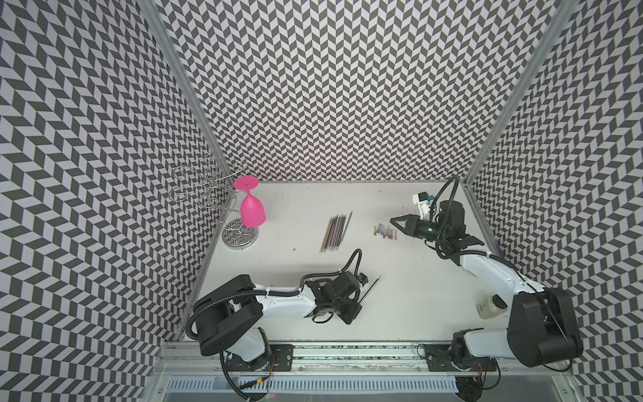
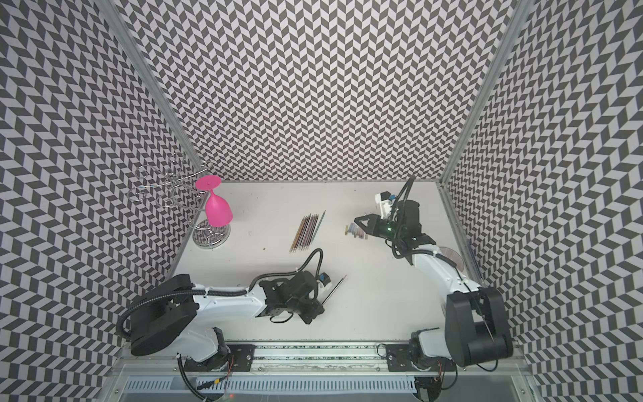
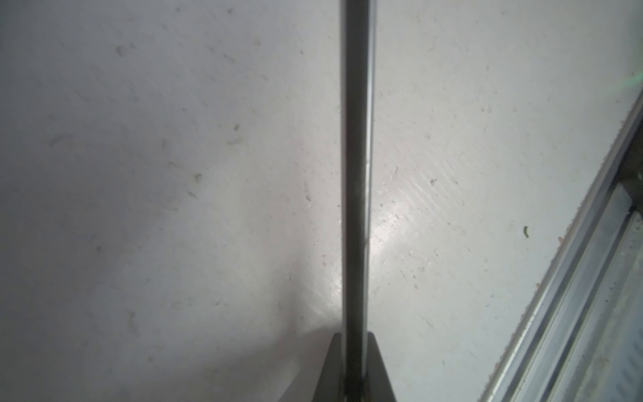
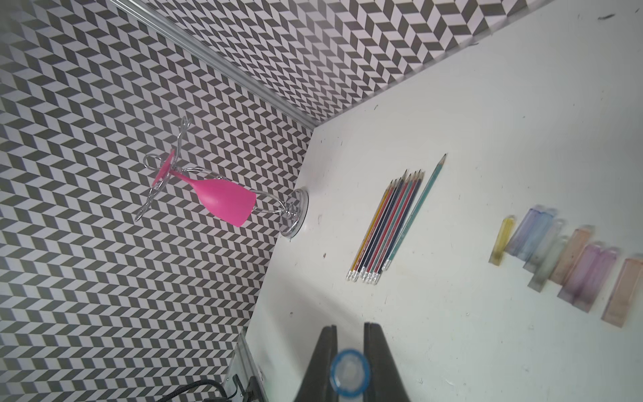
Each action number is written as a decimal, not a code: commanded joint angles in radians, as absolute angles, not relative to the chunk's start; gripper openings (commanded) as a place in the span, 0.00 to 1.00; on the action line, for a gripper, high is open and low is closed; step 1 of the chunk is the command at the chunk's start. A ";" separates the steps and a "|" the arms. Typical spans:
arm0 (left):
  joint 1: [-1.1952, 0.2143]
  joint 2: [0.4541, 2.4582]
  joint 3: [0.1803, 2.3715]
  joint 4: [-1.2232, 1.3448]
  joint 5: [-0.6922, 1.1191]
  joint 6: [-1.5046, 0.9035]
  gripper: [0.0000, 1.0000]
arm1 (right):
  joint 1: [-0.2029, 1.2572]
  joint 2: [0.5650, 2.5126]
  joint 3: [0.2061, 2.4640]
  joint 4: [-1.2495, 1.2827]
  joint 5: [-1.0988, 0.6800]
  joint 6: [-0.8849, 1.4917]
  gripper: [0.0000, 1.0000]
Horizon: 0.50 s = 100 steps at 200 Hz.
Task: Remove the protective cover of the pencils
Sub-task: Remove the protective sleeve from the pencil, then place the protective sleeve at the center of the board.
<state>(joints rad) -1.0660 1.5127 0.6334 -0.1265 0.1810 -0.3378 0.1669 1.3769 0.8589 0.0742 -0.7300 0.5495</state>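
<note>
Several pencils (image 1: 334, 231) (image 4: 389, 226) lie side by side on the white table (image 1: 400, 306), points toward the back wall. To their right lies a row of clear tinted covers (image 1: 384, 231) (image 4: 563, 257). My left gripper (image 1: 358, 306) (image 3: 354, 336), near the front middle, is shut on one dark pencil (image 1: 371, 288) (image 3: 356, 167), which sticks out toward the back right. My right gripper (image 1: 393, 220) (image 4: 349, 329) hovers over the cover row, shut on a clear, blue-rimmed protective cover (image 4: 349, 372) seen end-on between the fingers.
A pink wine glass (image 1: 252, 209) hangs upside down on a wire rack (image 1: 240, 236) at the back left corner. A small jar (image 1: 490, 306) stands by the right arm's base. A metal rail (image 1: 348, 348) runs along the front edge; patterned walls close three sides.
</note>
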 commanded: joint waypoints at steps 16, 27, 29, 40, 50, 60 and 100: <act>-1.066 1.500 0.637 -0.175 0.188 -0.344 0.00 | 0.164 1.441 0.895 0.114 -0.642 0.513 0.01; -1.061 1.487 0.638 -0.176 0.183 -0.345 0.00 | 0.158 1.468 0.906 0.096 -0.622 0.490 0.01; -1.059 1.485 0.639 -0.176 0.183 -0.345 0.00 | 0.157 1.475 0.907 0.094 -0.619 0.486 0.01; -1.045 1.464 0.644 -0.185 0.186 -0.341 0.00 | 0.157 1.501 0.918 0.071 -0.582 0.462 0.02; -1.027 1.444 0.651 -0.197 0.194 -0.335 0.00 | 0.157 1.529 0.925 0.049 -0.540 0.440 0.04; -1.004 1.421 0.661 -0.212 0.203 -0.329 0.00 | 0.157 1.557 0.934 0.025 -0.498 0.417 0.05; -0.904 1.394 0.824 -0.354 0.256 -0.254 0.00 | 0.151 1.648 0.969 -0.030 -0.366 0.350 0.08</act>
<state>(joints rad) -0.9588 1.4155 0.6930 -0.2401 0.2340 -0.3214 0.1600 1.6173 0.9413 -0.0109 -0.4881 0.4164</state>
